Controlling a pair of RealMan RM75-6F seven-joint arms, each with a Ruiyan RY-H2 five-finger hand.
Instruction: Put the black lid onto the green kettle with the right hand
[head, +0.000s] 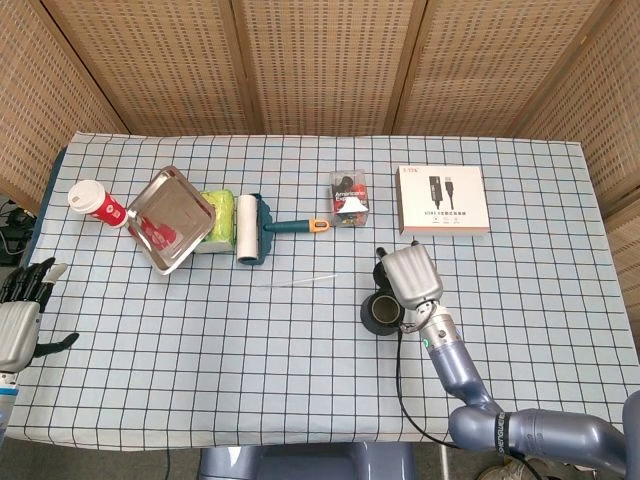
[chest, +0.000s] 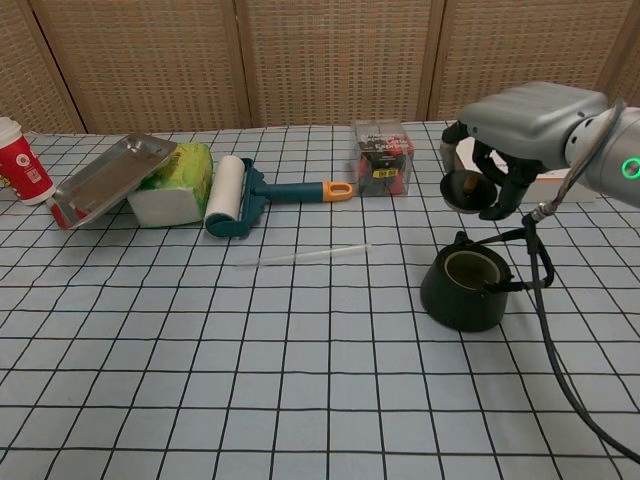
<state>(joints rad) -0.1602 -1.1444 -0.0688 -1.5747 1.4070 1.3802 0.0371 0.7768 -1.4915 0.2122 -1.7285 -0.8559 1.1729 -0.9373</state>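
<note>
1. The right hand (chest: 500, 140) hung above the green kettle (chest: 465, 290), its fingers curled around the black lid (chest: 467, 190) and gripping it from above.
2. The black lid was in the air, tilted, just above the kettle's open mouth and not touching it; in the head view the hand (head: 408, 280) hid most of the lid.
3. The green kettle stood upright on the checked tablecloth (head: 300, 360), right of the table's middle and nearer the front edge than the back, with its wire handle (chest: 525, 262) folded down to the right.
4. The left hand (head: 22, 310) sat off the table's left edge, low in the head view, holding nothing, fingers apart and pointing up.
5. A white cable box (head: 442, 200) lay flat toward the back right of the table, well behind the kettle.
6. A clear plastic box of small items (chest: 383, 157) stood near the back edge at the middle.
7. A lint roller (chest: 240, 195) with a teal frame and orange handle end lay left of that box.
8. A thin clear straw (chest: 312, 254) lay between the roller and the kettle.
9. A steel tray (head: 170, 218) leaned tilted against a green-and-white pack (chest: 172, 182) near the back left.
10. A red paper cup (head: 96, 203) with a white lid stood by the left edge.
</note>
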